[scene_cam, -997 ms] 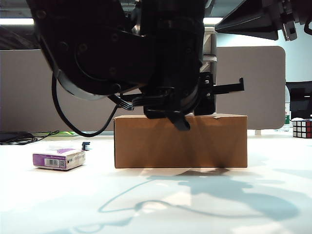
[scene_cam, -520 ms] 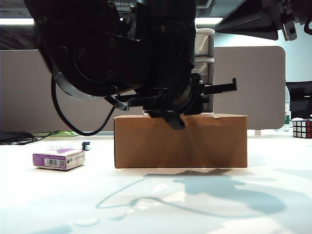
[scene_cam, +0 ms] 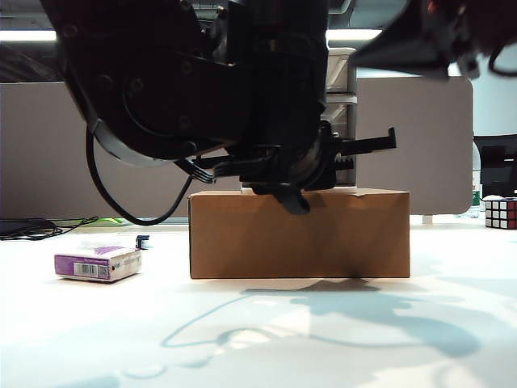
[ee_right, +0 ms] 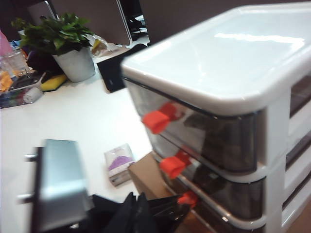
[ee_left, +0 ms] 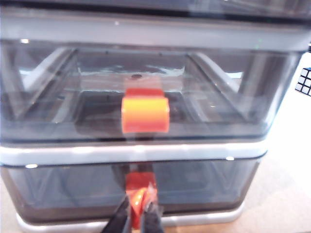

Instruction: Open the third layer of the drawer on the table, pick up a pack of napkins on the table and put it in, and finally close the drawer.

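Note:
The drawer (ee_left: 146,150) fills the left wrist view, standing on a brown cardboard box (scene_cam: 299,234). Its third layer (ee_left: 68,191), the lowest smoky tray, looks pushed in. My left gripper (ee_left: 138,216) is shut on that tray's red-orange handle (ee_left: 141,187). In the exterior view the dark left arm (scene_cam: 202,89) hides most of the drawer (scene_cam: 342,81). The pack of napkins (scene_cam: 97,263), purple and white, lies on the table (scene_cam: 323,339) left of the box and also shows as the pack (ee_right: 119,163). My right gripper (ee_right: 137,213) hovers high beside the drawer's top, its fingers together and empty.
A Rubik's cube (scene_cam: 501,212) sits at the far right of the table. A small dark clip (scene_cam: 142,241) lies behind the pack. A potted plant (ee_right: 63,39) and clutter stand on the table. Black cables (scene_cam: 40,228) trail at the left.
The left gripper's side bar has drawn in a little towards the drawer, and the arm edged left. The right arm at the upper right has dipped and is blurred with motion.

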You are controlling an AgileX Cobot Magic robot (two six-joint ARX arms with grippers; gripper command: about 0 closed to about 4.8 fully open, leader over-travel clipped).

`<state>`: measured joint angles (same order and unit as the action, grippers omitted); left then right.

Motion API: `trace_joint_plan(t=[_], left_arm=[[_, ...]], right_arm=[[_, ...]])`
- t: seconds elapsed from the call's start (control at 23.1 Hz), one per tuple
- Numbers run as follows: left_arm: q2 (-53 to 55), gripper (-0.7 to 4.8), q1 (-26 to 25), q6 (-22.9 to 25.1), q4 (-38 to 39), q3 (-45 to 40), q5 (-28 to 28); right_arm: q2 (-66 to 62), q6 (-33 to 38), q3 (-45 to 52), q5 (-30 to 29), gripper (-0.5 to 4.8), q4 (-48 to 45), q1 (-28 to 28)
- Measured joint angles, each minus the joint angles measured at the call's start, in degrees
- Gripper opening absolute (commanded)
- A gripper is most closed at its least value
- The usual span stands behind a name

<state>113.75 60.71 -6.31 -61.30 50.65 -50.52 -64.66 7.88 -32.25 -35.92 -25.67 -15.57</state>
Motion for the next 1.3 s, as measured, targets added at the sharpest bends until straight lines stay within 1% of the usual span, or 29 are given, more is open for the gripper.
trace_joint_plan(t=[0.13, 0.26, 0.39, 0.61, 0.78, 1.3], left_arm=[[0.00, -0.06, 0.26, 0.00, 0.00, 0.00, -0.13], [0.00, -0.06, 0.33, 0.00, 0.00, 0.00, -0.72], [0.00, -0.06, 0.42, 0.02, -0.02, 0.00, -1.07], [0.00, -0.06, 0.48, 0.00, -0.02, 0.00, -1.07], [0.00, -0.06, 1.09, 0.02, -0.15, 0.00, -1.46], [0.00, -0.06, 3.56, 0.11, 0.15, 0.00, -5.29]], right_arm=[[-4.59, 0.55, -0.13, 0.09, -0.05, -4.15, 0.00], [-11.15, 1.11, -4.46, -0.52, -0.05, -5.29, 0.02], [-13.03, 1.16, -7.02, -1.36, -0.05, -5.46, -0.42], [-13.60, 1.11, -9.09, -1.62, -0.05, -6.36, -0.72], [-13.64, 1.14, -9.07, -0.50, -0.05, -6.40, -0.72], [-14.60, 1.11, -9.07, -0.50, -0.05, -6.82, -0.74]])
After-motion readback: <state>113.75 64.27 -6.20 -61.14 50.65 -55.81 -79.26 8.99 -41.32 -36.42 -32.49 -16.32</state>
